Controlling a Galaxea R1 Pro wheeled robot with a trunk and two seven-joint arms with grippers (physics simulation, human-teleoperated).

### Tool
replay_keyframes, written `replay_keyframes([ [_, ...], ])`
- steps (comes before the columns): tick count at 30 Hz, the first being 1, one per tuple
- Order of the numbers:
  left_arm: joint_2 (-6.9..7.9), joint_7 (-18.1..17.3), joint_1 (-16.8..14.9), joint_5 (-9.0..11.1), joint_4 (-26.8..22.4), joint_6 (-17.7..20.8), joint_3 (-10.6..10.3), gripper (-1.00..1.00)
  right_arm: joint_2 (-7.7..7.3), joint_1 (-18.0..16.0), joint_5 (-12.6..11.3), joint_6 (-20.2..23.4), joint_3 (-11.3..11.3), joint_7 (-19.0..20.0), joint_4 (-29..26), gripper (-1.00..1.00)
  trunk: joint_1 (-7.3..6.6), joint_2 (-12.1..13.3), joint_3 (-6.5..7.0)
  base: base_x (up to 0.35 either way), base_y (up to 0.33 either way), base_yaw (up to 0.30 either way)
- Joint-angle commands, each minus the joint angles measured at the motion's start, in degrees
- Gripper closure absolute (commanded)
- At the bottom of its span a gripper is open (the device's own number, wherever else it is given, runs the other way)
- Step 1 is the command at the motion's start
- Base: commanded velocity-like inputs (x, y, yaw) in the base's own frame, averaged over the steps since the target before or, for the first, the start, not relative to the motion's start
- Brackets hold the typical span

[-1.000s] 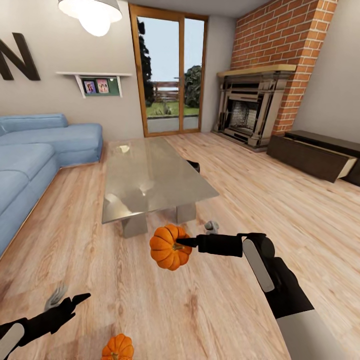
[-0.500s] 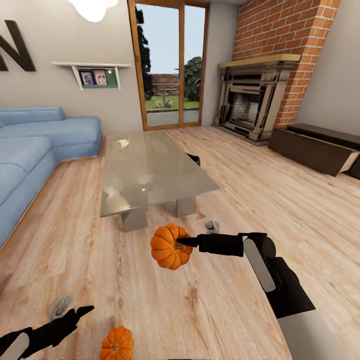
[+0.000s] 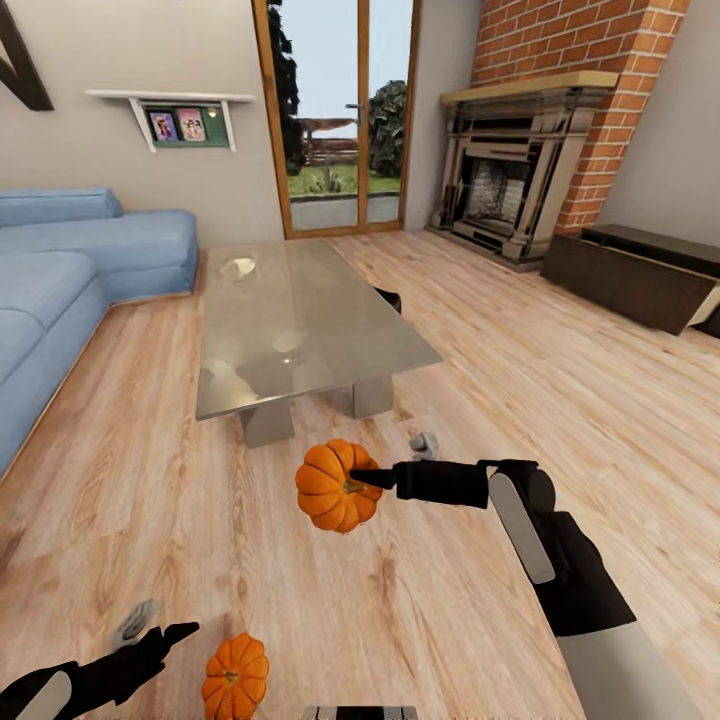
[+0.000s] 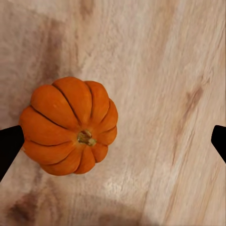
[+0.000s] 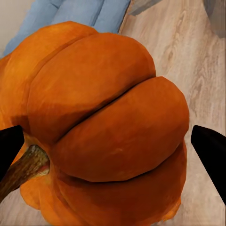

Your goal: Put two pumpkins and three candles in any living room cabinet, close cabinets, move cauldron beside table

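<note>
Matt ribbed orange pumpkins (image 3: 338,486), glossy glass-topped table (image 3: 300,330), pale grained wood floor (image 3: 560,380), rough red brick chimney (image 3: 570,40)

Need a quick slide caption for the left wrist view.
Open left end effector above a pumpkin sitting stem-up on the wood floor.

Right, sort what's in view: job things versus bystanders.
Job:
held pumpkin in right gripper
floor pumpkin by left gripper
table
cabinet

Bystanders:
sofa
fireplace
shelf
</note>
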Motion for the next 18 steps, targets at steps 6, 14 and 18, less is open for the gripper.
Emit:
replay_keyframes([
  [6,-0.04,0.1,0.0,0.6,0.0,0.4,-0.2,-1.00,0.22,0.0,-2.8,0.5,3.2,0.3,-6.0,1.00,0.14,-0.1,-1.39,0.000,0.000,0.000],
  [14,-0.04,0.0,0.0,0.6,0.0,0.4,-0.1,-1.00,0.19,0.0,-4.8,0.5,3.7,0.4,-6.2,1.00,0.35,-0.2,-3.16,0.000,0.000,0.000],
  [18,-0.12,0.1,0.0,0.6,0.0,0.4,-0.1,-1.00,0.22,0.0,-4.9,0.5,3.7,0.5,-6.1,1.00,0.45,-0.3,-4.04,0.000,0.000,0.000],
])
